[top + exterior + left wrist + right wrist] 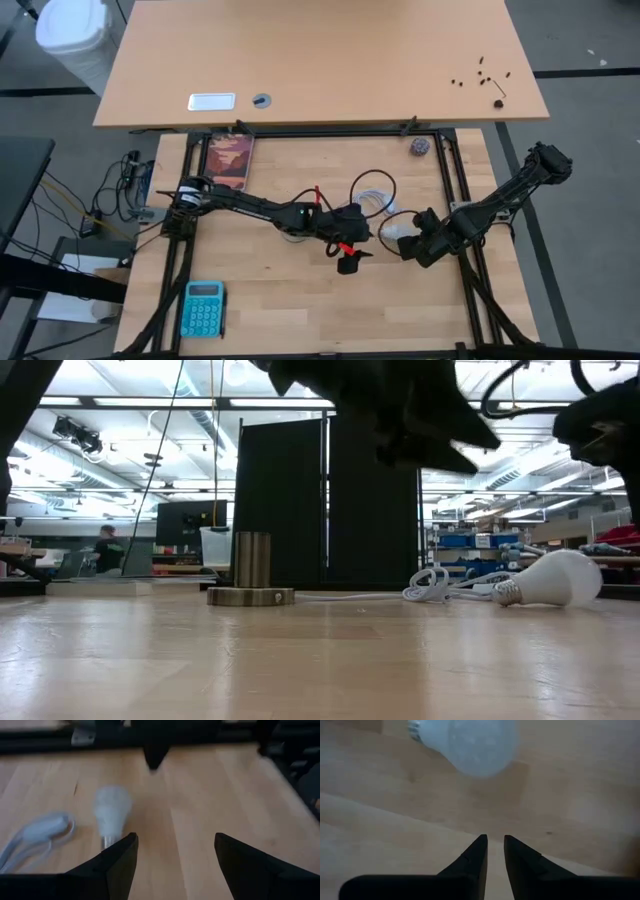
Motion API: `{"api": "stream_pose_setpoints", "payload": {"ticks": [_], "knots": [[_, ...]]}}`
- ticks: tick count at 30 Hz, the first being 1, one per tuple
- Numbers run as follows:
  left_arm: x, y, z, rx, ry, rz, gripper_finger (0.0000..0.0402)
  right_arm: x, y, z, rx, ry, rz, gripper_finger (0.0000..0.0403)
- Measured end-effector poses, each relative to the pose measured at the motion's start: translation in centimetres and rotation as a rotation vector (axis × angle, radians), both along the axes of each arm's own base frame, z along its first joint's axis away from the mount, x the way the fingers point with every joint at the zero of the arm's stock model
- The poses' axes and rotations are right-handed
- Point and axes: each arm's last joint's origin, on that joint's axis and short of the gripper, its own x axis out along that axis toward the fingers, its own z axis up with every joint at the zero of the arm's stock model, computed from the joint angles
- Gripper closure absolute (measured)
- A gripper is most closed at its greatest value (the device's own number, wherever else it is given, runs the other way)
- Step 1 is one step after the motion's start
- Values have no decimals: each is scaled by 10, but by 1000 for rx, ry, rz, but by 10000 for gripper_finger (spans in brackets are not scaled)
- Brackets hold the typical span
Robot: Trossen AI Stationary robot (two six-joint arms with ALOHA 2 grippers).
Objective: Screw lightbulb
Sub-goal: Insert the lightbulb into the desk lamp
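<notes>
Small white pear-shaped lightbulb (388, 231) lies flat on worktop (300, 310), between 2 pincers; right pincer (418, 249), nearly clenched and empty, is nearer; left pincer (349, 262) released.

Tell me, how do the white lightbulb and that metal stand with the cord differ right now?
The lightbulb is white and rounded; the socket is a metallic cylinder on a flat disc. The lightbulb lies on its side; the socket stands upright. Both rest on the wooden table, untouched, with the white cord between them.
</notes>
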Motion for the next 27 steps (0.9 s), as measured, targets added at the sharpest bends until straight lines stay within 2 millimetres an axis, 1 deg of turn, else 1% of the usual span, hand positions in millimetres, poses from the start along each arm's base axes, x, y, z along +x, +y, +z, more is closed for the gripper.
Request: {"api": "stream_pose_setpoints", "payload": {"ticks": [2,5,9,13,18,20,23,27], "knots": [[1,1,-1,11,-5,47,136,0,-3,-1,-14,11,-19,329],[1,4,-2,40,-1,143,136,-2,-15,-8,-75,43,-134,329],[1,7,-4,-27,5,212,136,0,-30,-17,-153,3,-253,330],[1,8,-4,-66,12,238,136,5,-47,-25,-210,-19,-291,337],[1,6,-4,-69,14,230,136,3,-64,-38,-229,5,-371,352],[1,6,-4,-80,18,216,136,6,-66,-43,-209,-34,-359,358],[0,5,-5,-84,25,207,136,17,-66,-50,-140,-142,-288,366],[-1,2,-5,-96,42,159,136,27,-64,-51,-99,-244,-277,370]]}}
